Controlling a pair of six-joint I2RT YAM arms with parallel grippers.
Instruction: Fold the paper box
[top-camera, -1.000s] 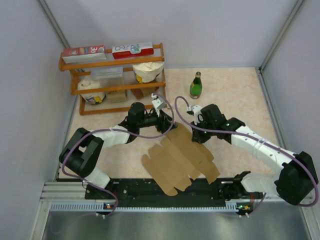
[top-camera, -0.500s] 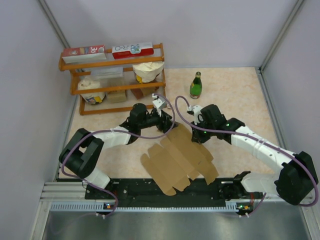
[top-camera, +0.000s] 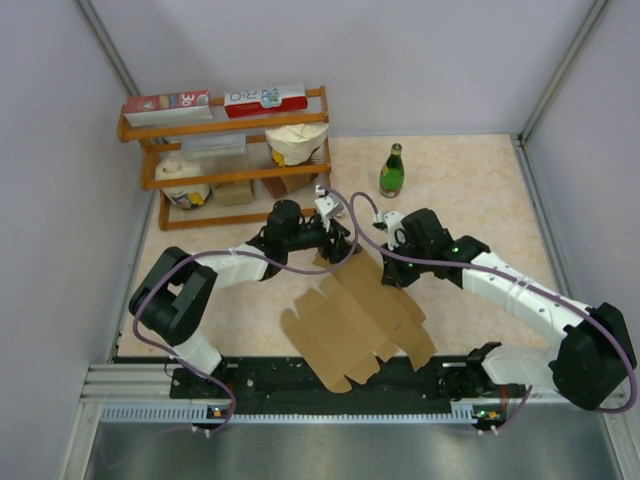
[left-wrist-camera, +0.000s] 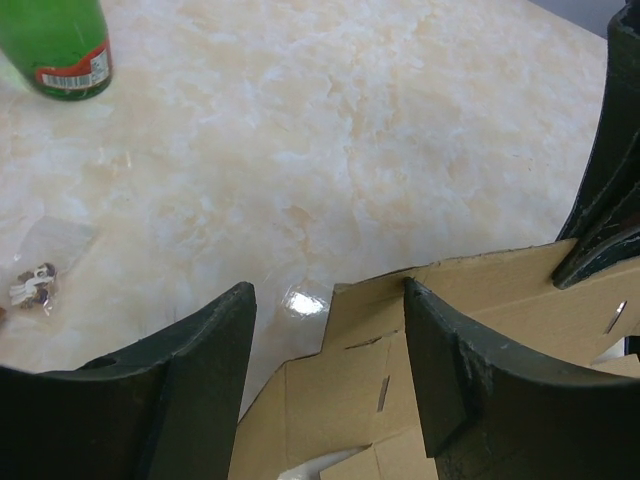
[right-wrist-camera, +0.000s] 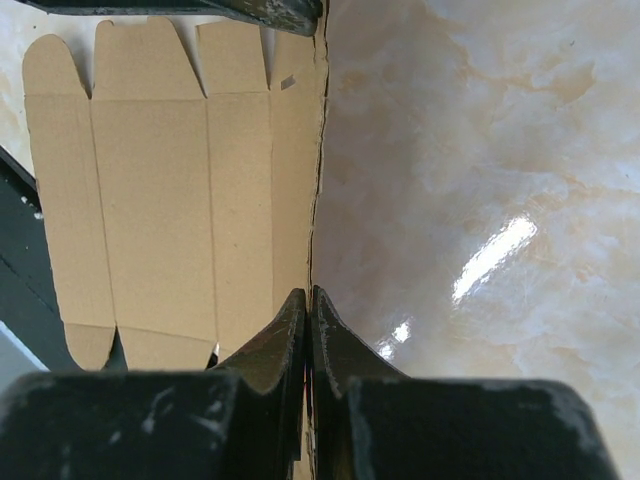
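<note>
Flat box (top-camera: 350, 320) on worktop (top-camera: 470, 190), left jaws open astride its far corner, right jaws closed on its edge, bottle (top-camera: 391, 170) beyond

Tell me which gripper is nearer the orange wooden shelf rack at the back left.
Left. The left gripper is open just front-right of the orange wooden shelf rack; the right gripper, farther right, is shut on the edge of the flat brown cardboard sheet.

The top view looks steeply down from above and behind the arm bases (top-camera: 200, 372) at 6 o'clock, covering the whole counter (top-camera: 470, 180). Both wrist views sit close behind their own fingers (left-wrist-camera: 200, 380), low over the paper box (top-camera: 355, 320), which all three views share.
</note>
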